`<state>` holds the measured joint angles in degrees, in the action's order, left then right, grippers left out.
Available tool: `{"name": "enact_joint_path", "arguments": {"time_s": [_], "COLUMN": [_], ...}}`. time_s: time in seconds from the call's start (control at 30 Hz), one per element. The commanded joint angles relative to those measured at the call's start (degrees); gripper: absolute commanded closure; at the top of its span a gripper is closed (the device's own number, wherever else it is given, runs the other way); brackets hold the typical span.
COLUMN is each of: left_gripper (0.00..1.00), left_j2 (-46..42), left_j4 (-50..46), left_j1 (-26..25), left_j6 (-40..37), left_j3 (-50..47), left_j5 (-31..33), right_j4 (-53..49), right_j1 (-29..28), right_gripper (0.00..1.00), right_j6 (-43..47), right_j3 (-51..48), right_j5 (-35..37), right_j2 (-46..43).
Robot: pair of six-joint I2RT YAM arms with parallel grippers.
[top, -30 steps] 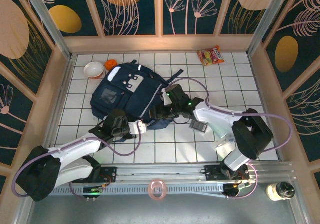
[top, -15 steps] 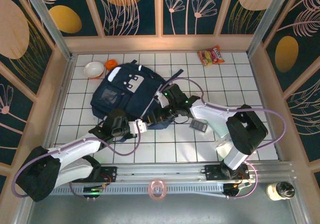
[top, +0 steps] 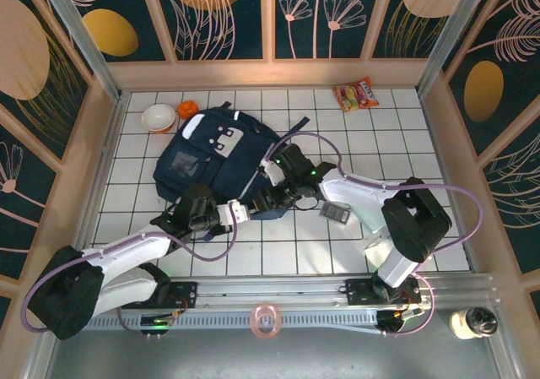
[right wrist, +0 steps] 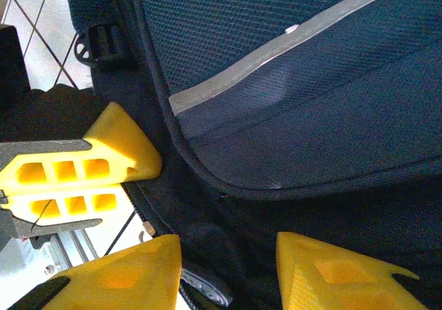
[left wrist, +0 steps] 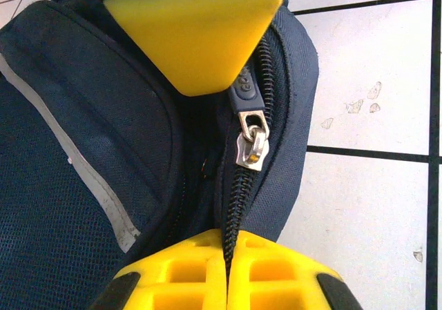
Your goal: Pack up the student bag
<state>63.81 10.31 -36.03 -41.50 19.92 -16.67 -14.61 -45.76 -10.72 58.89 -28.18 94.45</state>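
Tension matters: our left jaws pinch shut on the student bag (top: pixel 211 155) at its zip seam (left wrist: pixel 231 206); right jaws stand part open just beyond, by the zip pull (left wrist: pixel 250 141). We should grip it squarely, then draw straight.

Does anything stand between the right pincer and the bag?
Nothing visible does. The right pincer is at the bag, jaws apart around its edge fabric. The left pincer, shut on the bag at its zipper, is beside it, not between.
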Motion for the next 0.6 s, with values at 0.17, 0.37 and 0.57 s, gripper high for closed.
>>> {"name": "enact_joint_path", "arguments": {"time_s": [0.17, 0.37, 0.57], "left_gripper": [1.0, 1.0, 1.0], "left_j2": [0.2, 0.6, 1.0], "left_j4": [5.6, 5.8, 5.3], "left_j1": [-0.2, -0.2, -0.2], "left_j6": [1.7, 2.1, 2.7], "left_j3": [2.6, 2.8, 3.0], "left_j5": [-3.3, -2.8, -0.9], "right_j4": [-0.4, -1.2, -2.6], "right_j1": [-1.6, -1.6, -0.6], "right_gripper": [0.74, 0.93, 1.0], "right_j6": [1.7, 1.5, 0.6], "right_j3": [1.1, 1.0, -0.4], "right_j5": [-4.8, -5.3, 0.5], "right_j2": [-0.5, -1.1, -4.6]}}
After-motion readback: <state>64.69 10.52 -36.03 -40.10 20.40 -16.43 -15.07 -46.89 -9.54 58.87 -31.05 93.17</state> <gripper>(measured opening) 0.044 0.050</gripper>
